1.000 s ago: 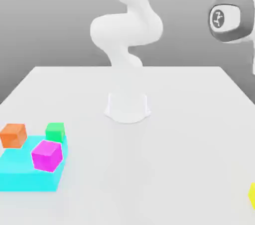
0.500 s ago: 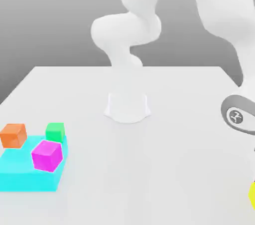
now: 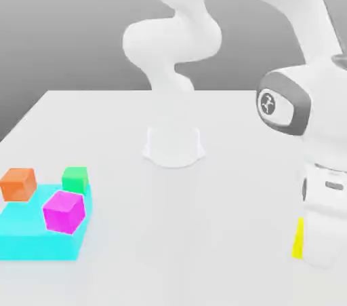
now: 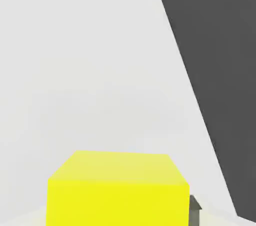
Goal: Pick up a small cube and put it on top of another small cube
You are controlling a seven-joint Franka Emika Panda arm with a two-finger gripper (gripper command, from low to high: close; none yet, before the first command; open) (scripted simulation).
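Observation:
The small yellow cube (image 3: 297, 238) shows as a narrow strip at the exterior view's right, mostly hidden behind my hand. My gripper (image 3: 313, 249) is shut on it. In the hand view the yellow cube (image 4: 118, 190) sits close up, with a dark fingertip (image 4: 194, 210) against its side. The small green cube (image 3: 74, 179) rests far off at the exterior view's left, at the back edge of a cyan slab (image 3: 34, 243), with nothing on top of it.
A larger magenta cube (image 3: 64, 211) sits on the cyan slab in front of the green cube. An orange cube (image 3: 18, 184) stands at the slab's far left corner. The arm's round base (image 3: 173, 145) stands mid-table. The white table (image 3: 203, 230) ends near my hand.
My hand came down at the right and closed on the yellow cube. The cube has shifted leftward and upward with it. The clustered blocks have not moved.

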